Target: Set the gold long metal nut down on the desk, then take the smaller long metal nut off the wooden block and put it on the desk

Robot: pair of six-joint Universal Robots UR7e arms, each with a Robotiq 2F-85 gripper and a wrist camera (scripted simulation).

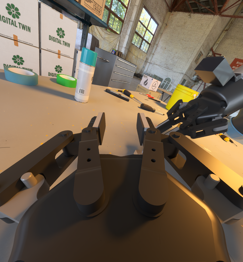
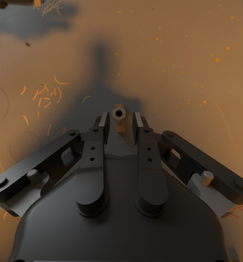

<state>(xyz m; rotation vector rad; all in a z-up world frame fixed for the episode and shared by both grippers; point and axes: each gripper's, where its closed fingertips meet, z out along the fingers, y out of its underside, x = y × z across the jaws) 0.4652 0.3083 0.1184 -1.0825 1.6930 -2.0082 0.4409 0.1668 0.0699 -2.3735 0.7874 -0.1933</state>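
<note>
My right gripper hung above the desk with its fingers spread and nothing between them. Just past my fingertips, centred between them, the smaller long metal nut stood upright on the wooden block, its bore facing me (grey, hexagonal, in my own shadow). My left gripper was also parted and empty, low over bare desk. Ahead of it to the left stood a spray can and two tape rolls; screwdrivers lay ahead to the right. I could not find the gold nut.
</note>
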